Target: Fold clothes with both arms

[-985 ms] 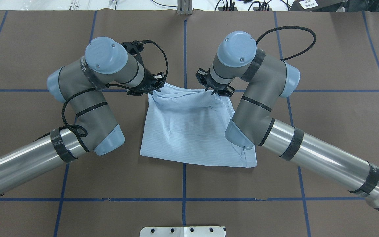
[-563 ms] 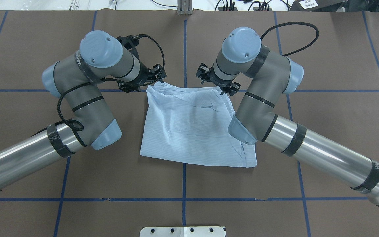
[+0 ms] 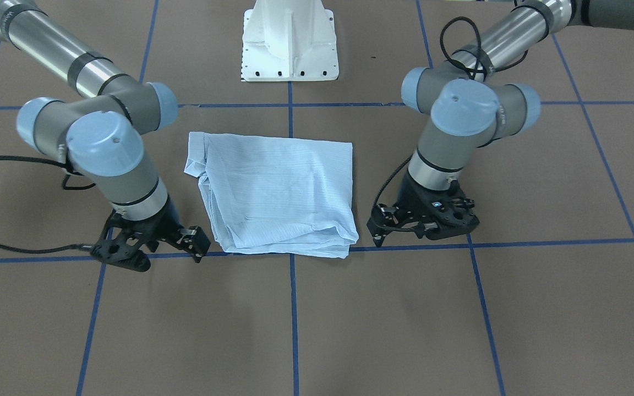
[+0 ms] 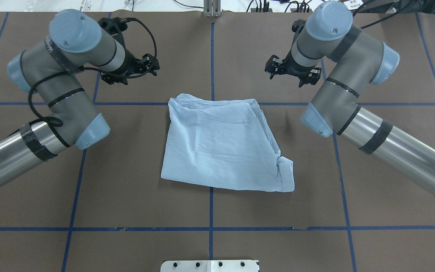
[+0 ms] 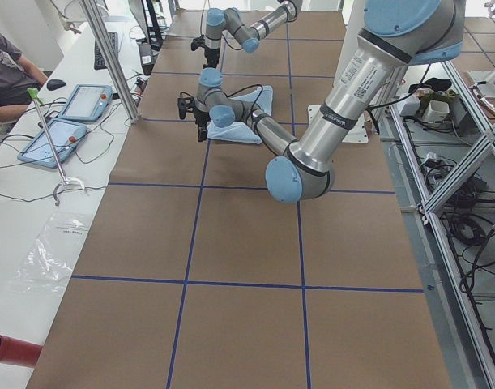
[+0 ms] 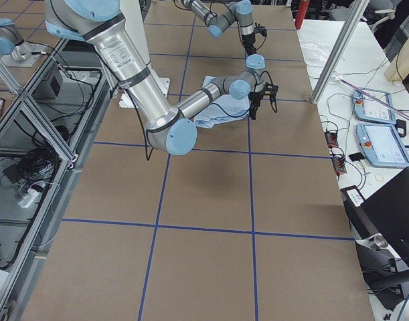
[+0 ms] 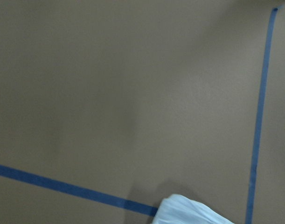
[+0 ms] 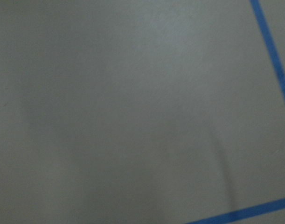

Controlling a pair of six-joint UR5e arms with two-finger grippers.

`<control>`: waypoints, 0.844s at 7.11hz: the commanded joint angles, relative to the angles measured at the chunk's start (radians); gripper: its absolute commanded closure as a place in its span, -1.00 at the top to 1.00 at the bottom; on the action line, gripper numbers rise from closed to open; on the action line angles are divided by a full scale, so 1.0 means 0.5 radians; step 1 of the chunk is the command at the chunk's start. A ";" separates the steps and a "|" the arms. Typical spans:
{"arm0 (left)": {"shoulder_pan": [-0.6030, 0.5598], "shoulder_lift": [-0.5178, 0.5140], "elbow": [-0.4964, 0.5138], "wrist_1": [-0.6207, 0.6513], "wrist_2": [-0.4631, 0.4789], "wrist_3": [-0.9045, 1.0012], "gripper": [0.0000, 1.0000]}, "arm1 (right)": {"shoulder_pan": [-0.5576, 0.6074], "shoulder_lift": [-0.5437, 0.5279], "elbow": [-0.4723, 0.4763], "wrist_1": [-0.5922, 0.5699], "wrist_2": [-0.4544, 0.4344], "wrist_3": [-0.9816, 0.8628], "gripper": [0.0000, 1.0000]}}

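My left gripper [image 4: 154,67] hangs above the table [image 4: 127,189] with its jaws spread and nothing between them, toward the far edge and off the shirt's far left corner. My right gripper [image 4: 286,78] mirrors it on the other side, jaws likewise apart and empty, clear of the cloth. Both point down at bare brown surface; the left wrist camera catches only a pale tip of fabric at the bottom of its view.

Between the two, at the middle of the table, lies the shirt [image 4: 221,147]. It is folded into a rough four-sided pad, pale blue with fine stripes, lying flat. Its far edge runs just along a blue tape line [image 4: 315,104]. The far left corner is crumpled into small ridges, and stacked layers show down the right side, ending in a bunched lump at the near right corner.
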State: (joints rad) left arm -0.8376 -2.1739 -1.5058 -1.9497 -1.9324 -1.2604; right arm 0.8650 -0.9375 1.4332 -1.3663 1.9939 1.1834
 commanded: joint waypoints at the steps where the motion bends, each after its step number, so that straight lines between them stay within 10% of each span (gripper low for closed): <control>1: -0.324 0.239 -0.142 0.055 -0.151 0.604 0.99 | 0.306 -0.112 0.075 -0.285 0.162 -0.695 1.00; 6: -1.164 0.739 -0.277 0.307 -0.528 2.306 0.99 | 1.018 -0.560 0.085 -0.439 0.647 -2.247 1.00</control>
State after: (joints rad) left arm -1.3045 -1.8779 -1.6439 -1.8058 -2.1479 -0.3288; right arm 1.2898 -1.1609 1.4807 -1.5751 2.2480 0.2502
